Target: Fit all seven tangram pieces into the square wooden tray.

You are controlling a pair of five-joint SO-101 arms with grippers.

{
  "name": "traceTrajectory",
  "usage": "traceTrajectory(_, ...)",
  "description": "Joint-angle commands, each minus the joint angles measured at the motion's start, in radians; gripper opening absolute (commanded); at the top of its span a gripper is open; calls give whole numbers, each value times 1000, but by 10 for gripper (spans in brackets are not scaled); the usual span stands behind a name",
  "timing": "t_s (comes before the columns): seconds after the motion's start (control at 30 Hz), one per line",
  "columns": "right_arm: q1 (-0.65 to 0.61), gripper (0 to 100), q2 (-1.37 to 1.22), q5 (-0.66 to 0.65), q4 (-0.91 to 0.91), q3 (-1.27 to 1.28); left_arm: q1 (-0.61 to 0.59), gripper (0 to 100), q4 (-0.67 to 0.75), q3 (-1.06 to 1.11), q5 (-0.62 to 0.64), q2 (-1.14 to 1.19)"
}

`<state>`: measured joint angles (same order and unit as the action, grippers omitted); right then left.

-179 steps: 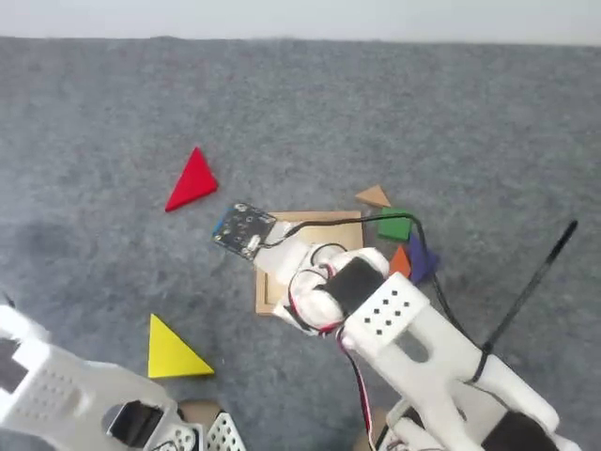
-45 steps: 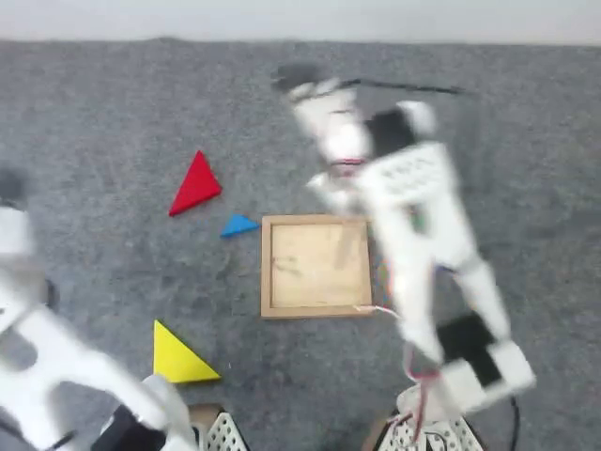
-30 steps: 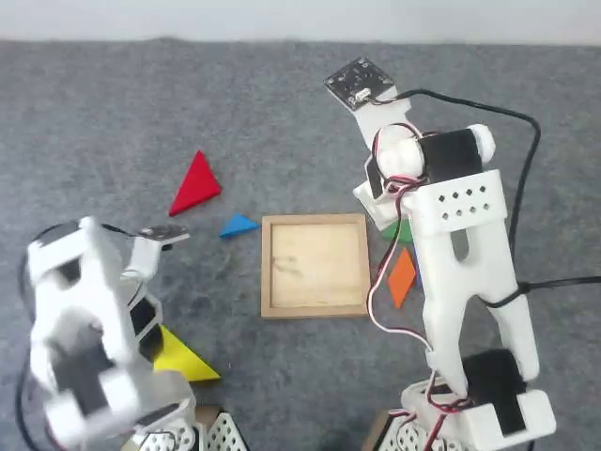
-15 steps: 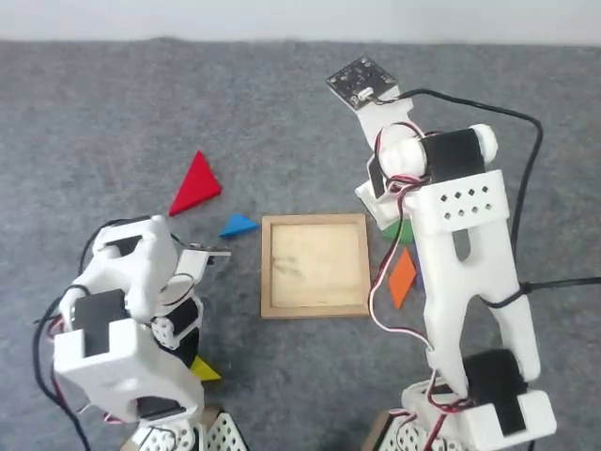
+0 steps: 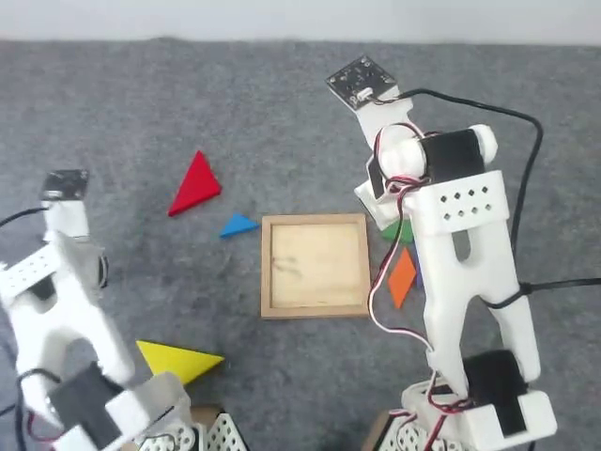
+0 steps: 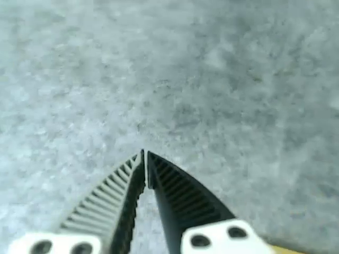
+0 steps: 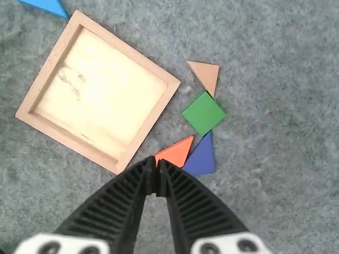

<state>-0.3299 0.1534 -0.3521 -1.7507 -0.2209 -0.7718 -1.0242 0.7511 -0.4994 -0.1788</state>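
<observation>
We hold left gripper [image 6: 144,159] and right gripper [image 7: 157,165] pinched together, empty, seemingly between picks; orange piece [image 5: 402,274] lies at tray's [image 5: 266,272] three o'clock.

Your way to the tray [image 5: 266,268] runs over bare carpet [image 5: 235,103] from frame top. Right arm [image 5: 460,244] stands along its right edge; blue triangle [image 5: 238,225] sits near its upper-left corner.

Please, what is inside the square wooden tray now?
Nothing. The square wooden tray is empty: its pale floor is bare, with a few faint dark marks. No tangram piece lies in it. The right wrist view shows the whole floor uncovered, so nothing is hidden.
</observation>
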Motion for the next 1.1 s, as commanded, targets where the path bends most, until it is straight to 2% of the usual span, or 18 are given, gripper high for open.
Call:
traceTrajectory(0.0,4,20,56,40,15,-11,-11,14,-210,-125,18,-129)
traceTrajectory(0.07,4,20,56,41,15,-11,0,14,-390,-188,-64,-190)
traceTrajectory(0.2,4,20,56,43,15,-11,60,15,-720,-232,-353,-345)
traceTrajectory(0.3,4,20,56,43,15,-11,106,48,-724,-116,-423,-405)
traceTrajectory(0.4,4,20,56,43,15,-11,233,53,-726,61,-485,-321)
traceTrajectory(0.47,4,20,56,43,13,-11,321,39,-687,102,-451,-199)
traceTrajectory(0.53,4,20,56,43,10,-11,339,34,-686,50,-405,-46)
traceTrajectory(0.7,7,20,56,43,5,-9,331,15,-690,-67,-365,356)
traceTrajectory(0.77,5,20,56,43,13,-6,322,15,-646,-79,-356,463)
traceTrajectory(0.9,5,20,54,37,15,-6,328,15,-417,21,-199,499)
traceTrajectory(1.07,10,20,45,35,31,-5,336,15,-348,91,-146,338)
